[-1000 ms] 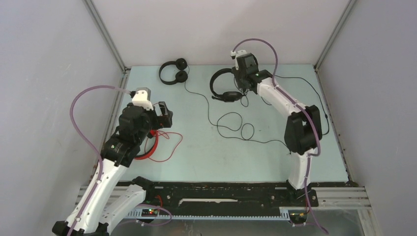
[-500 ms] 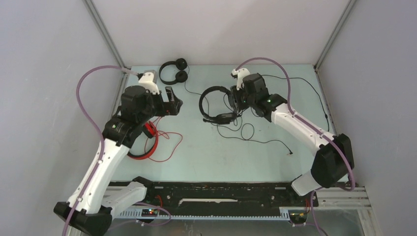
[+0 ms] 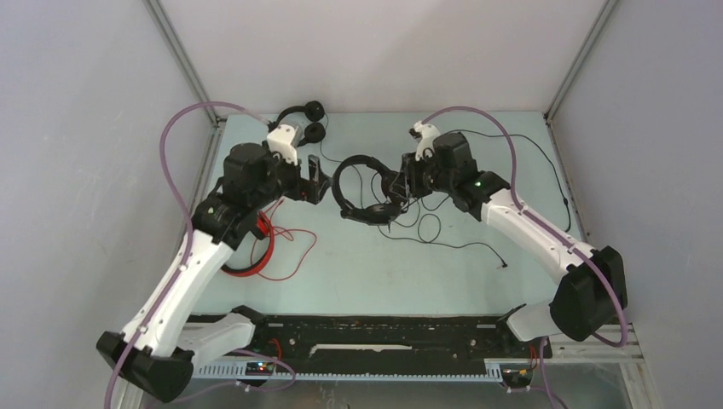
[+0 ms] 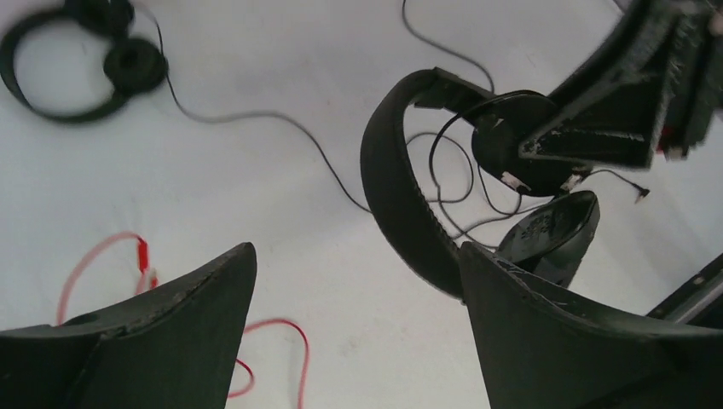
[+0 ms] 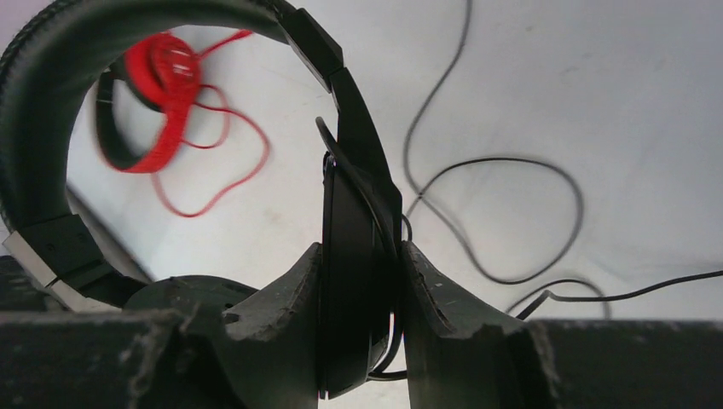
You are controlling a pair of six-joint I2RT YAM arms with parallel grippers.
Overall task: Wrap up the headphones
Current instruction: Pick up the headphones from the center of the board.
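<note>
Gripping bulky black headset by earcup: right hand; left hand spread.

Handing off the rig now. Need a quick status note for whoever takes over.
Right gripper: shut on an ear cup of the bulky black headset.
Left gripper: open, next to that headset's band, gripping nothing.
Slim black headset: far left. Red headset: near left, beneath the left arm.
Done: nothing wrapped; the cables lie loose.
Left: wrap all three.
</note>
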